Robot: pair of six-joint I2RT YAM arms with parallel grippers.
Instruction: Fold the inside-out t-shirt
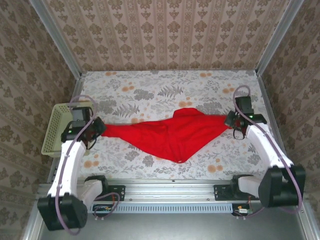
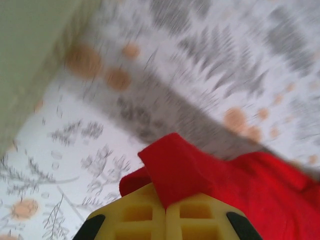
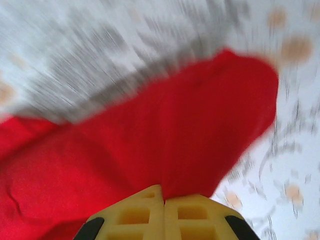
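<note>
left end effector (image 1: 100,129) closed on left end of t-shirt (image 1: 175,134) | right end effector (image 1: 231,121) closed on its right end | t-shirt stretched between them over tabletop (image 1: 150,95) | wrist views blurred; seams, sleeves unreadable

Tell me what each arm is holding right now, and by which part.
Both hold the red t-shirt: jaws of the left gripper are shut on its left tip, those of the right gripper on its right tip.

Robotics test cell dressed as a home — damask-papered panels (image 1: 165,30) are enclosing a floral-covered table (image 1: 150,87), aluminium posts (image 1: 59,42) are framing them, and a metal rail (image 1: 170,192) is running along the near edge.
</note>
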